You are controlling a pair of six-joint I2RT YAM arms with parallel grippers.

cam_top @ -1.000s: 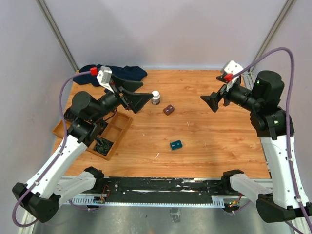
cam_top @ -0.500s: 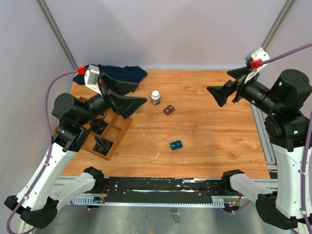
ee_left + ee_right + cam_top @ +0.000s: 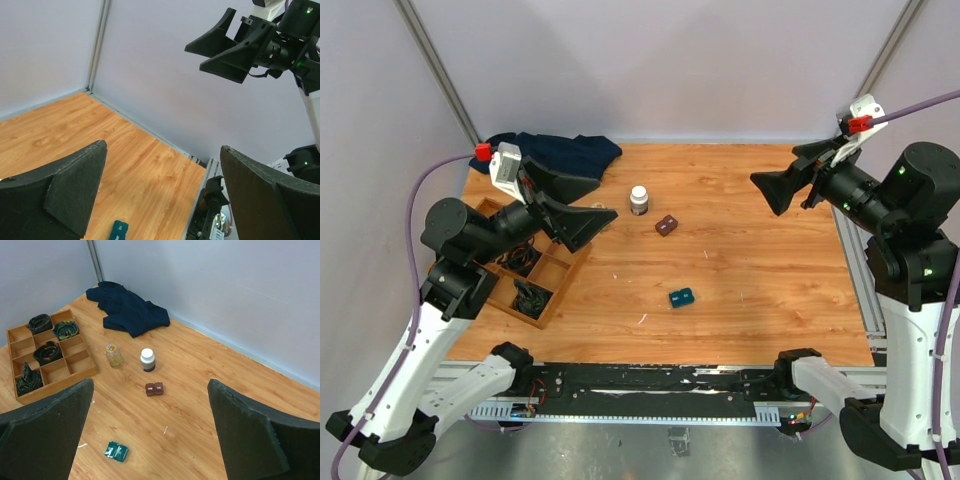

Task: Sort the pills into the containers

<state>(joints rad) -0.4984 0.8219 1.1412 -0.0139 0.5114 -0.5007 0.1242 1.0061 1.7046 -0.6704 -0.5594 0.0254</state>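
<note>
Lying apart, teal case (image 3: 681,296) and brown case (image 3: 666,225) carry unreadably small marks

Teal case (image 3: 681,296) lies alone near mid-table, bare wood on every side; open to reach from above or from either arm. Farther back, left of centre, a cluster: brown case (image 3: 666,225), white-capped bottle (image 3: 639,200), small clear jar (image 3: 114,355) just left of the bottle. Gaps between these are narrow. Wooden tray (image 3: 56,386) takes the left edge. Dark cloth (image 3: 570,150) is heaped in the far left corner against the walls. Right half of the table (image 3: 770,280) is bare wood. Left gripper (image 3: 608,197) and right gripper (image 3: 772,166) hang high, jaws wide, well apart from each other.
</note>
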